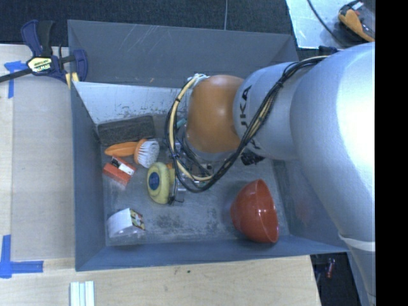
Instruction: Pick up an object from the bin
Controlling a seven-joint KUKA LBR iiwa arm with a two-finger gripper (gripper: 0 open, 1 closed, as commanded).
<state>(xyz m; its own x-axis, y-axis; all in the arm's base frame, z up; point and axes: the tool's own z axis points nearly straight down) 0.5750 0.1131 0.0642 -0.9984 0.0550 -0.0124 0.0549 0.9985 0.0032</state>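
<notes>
My gripper (181,185) is low in the middle of the bin, mostly hidden under the arm's orange cover and cables. Just to its left, close to or touching it, a yellow round tape measure (159,182) with a blue face stands on edge. Up and to the left of that lies an orange-handled brush (131,149) with white bristles. A small red and white item (118,171) lies below the brush handle.
A red bowl (256,210) lies tipped at the front right of the bin. A pale tape dispenser (127,222) sits at the front left. A dark grey block (125,130) rests against the back wall. The arm covers the bin's right side.
</notes>
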